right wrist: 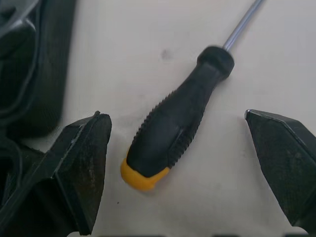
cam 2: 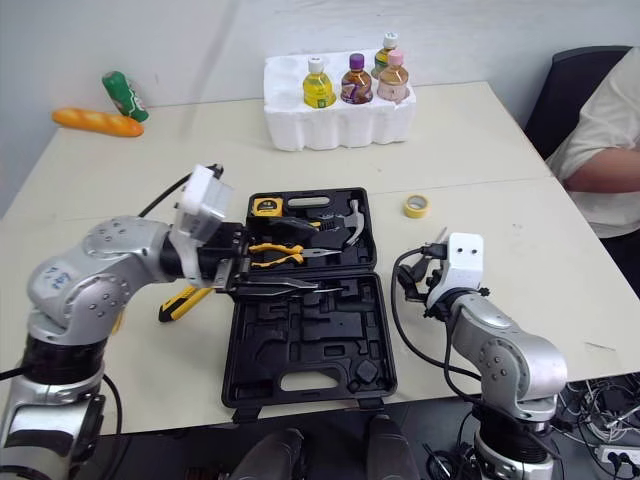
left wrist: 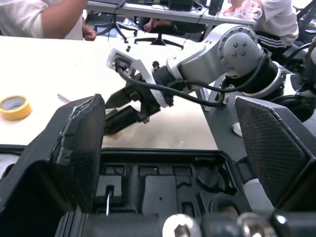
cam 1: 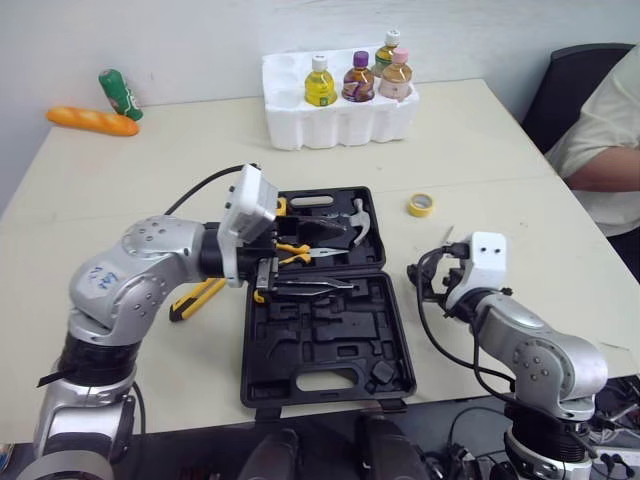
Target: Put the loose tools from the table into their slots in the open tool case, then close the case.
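Right wrist view: your right hand point(right wrist: 174, 114) is spread wide, and the screwdriver point(right wrist: 170, 133) lies flat on the tabletop point(right wrist: 148, 39) between the fingers, apart from both. Its black handle with the yellow cap is nearest the camera and the shaft points away.

Your left hand point(left wrist: 169, 101) is spread too, with nothing between its fingers. It is well above the open tool case point(cam 1: 330, 345), at the hinge line between the two halves.

The far half holds a hammer point(cam 1: 358, 222) and yellow-handled pliers point(cam 1: 295, 250). A yellow-and-black knife point(cam 1: 195, 298) lies on the tabletop just left of the case. A roll of yellow tape point(cam 1: 421, 205) sits to the case's right, beyond your right hand.
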{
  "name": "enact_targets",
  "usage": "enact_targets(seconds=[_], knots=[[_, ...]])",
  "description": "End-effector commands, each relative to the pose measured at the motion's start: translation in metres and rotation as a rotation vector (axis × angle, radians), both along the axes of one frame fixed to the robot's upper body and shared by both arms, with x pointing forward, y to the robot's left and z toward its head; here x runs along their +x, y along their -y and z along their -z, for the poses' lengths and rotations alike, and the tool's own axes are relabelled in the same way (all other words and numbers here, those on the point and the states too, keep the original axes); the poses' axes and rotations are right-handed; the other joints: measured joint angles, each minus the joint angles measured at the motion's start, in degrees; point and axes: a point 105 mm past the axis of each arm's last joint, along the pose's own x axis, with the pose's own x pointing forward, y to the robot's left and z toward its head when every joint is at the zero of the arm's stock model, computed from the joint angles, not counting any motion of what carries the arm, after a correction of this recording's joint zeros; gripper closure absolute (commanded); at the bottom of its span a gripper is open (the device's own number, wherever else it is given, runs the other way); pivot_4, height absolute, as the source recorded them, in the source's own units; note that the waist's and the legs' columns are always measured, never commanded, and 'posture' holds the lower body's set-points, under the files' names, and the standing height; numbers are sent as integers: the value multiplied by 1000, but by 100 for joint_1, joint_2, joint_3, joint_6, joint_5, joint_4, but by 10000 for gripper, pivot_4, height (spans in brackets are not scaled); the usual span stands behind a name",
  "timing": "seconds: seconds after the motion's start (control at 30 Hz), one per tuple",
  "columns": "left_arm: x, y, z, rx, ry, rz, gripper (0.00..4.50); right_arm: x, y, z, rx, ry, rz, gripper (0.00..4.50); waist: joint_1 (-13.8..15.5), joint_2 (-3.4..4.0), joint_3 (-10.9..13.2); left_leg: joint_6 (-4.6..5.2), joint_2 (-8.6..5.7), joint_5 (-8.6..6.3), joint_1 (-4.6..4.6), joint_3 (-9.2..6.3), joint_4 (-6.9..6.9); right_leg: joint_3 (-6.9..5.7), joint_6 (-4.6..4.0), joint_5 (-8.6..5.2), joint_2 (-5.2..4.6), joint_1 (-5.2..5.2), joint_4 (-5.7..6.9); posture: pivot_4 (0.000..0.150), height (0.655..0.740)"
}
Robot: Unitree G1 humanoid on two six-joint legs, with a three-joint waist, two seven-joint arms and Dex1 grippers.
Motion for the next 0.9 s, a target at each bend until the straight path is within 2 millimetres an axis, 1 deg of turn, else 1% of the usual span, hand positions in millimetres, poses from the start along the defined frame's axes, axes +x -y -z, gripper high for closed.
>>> enact_targets(seconds=[0.03,0.17,0.27,0.37,0.47,0.57,0.7,0.77,0.9], knots=[[0,5,-7,-12,55,8,1295,0,3,-3,-13,19,27,0,4,-1,0,0,0,0,0,0,1,-1,0,0,0,0,0,1500,7374],[2,6,-5,-11,61,-1,1295,-4,15,4,-83,5,104,0,13,-1,-1,0,0,0,0,-1,4,0,0,0,0,0,-3,1500,7374],[3,4,-4,-9,68,-16,1295,-7,26,6,-100,17,181,0,41,-7,-4,0,-2,0,0,-4,7,-3,0,0,-1,2,-8,1500,7374],[5,4,-4,-14,75,-29,0,-8,33,6,-95,29,219,8545,58,-8,-5,2,-8,1,0,-4,13,-1,1,0,-5,5,-11,1500,7374],[5,4,-4,-18,76,-29,0,-8,33,8,-91,15,192,22857,34,-8,-5,3,-8,1,0,-3,12,0,1,1,-4,5,-11,1500,7374],[6,5,-4,-19,77,-28,0,-7,32,8,-94,11,157,22857,20,-8,-5,2,-3,2,0,-3,8,-1,1,0,-1,3,-10,1500,7374],[6,5,-4,-22,83,-28,0,-7,30,7,-121,-15,51,22857,20,-9,-5,2,-5,2,1,-1,12,0,1,1,-2,5,-10,1500,7374],[6,5,-3,-27,89,-31,0,-7,33,5,-137,-25,33,22857,21,-9,-5,3,-5,2,1,-1,12,0,1,1,-2,5,-10,1500,7374],[5,7,-3,-49,96,-41,0,-5,46,1,-137,-50,30,22857,24,-9,-5,3,-4,2,1,-2,12,0,1,1,-2,4,-9,1500,7374]])
